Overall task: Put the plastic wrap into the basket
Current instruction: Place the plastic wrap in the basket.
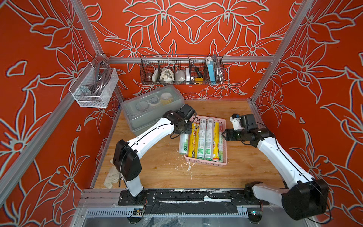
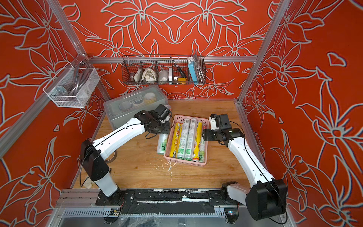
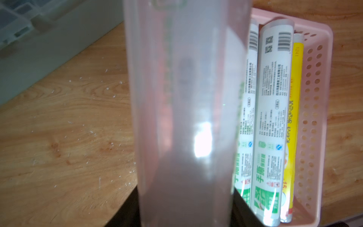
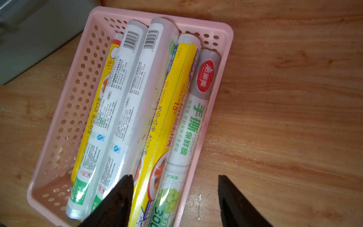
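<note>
The pink basket (image 1: 206, 162) (image 2: 184, 162) lies mid-table with several plastic wrap rolls (image 1: 205, 137) lengthwise in it, yellow ones and white ones with green print. One more white and green roll (image 1: 184, 144) (image 2: 162, 144) is held up just outside the basket's left wall. My left gripper (image 1: 182, 130) is shut on this roll's middle. In the left wrist view the roll (image 3: 186, 108) is a blurred column rising from the left gripper (image 3: 184, 208). My right gripper (image 1: 223, 135) (image 4: 174, 176) hangs open over the basket's right rim (image 4: 198, 149), holding nothing.
A grey lidded plastic box (image 1: 151, 108) stands behind the left arm. A black wire rack (image 1: 181, 70) hangs on the back wall and a white mesh bin (image 1: 94, 86) on the left wall. A cloth (image 1: 111, 176) and a brown tape roll (image 2: 112, 157) lie near the left arm's base.
</note>
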Robot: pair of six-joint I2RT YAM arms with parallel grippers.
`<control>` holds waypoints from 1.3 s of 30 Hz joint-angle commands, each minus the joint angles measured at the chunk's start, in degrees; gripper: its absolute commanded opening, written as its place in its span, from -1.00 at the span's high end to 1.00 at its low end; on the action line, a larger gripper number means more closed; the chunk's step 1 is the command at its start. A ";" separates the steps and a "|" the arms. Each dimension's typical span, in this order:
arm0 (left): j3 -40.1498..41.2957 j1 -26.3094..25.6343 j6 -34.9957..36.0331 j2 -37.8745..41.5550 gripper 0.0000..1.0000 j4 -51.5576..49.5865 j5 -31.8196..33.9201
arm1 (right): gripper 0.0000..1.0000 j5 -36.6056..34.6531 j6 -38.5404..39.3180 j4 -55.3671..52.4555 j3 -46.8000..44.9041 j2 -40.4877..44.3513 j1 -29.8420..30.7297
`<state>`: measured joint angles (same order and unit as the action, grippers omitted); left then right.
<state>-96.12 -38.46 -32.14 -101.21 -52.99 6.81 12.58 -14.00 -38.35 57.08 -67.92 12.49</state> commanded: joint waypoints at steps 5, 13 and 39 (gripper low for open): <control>-11.84 -2.21 2.21 -9.17 0.39 -4.52 1.01 | -0.39 -0.52 -0.24 1.69 -1.93 2.57 -1.31; -14.93 -3.37 1.40 -14.88 0.41 -5.87 0.15 | -0.39 -0.63 -0.59 2.31 -2.41 2.54 -1.77; -16.91 -4.32 -0.36 -23.21 0.20 -6.73 1.08 | -0.39 0.12 -2.18 2.14 -2.15 0.07 -2.65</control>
<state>-110.76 -42.35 -31.94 -124.36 -59.33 6.44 13.17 -15.59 -36.40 55.31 -67.24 10.33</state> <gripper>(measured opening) 0.507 0.698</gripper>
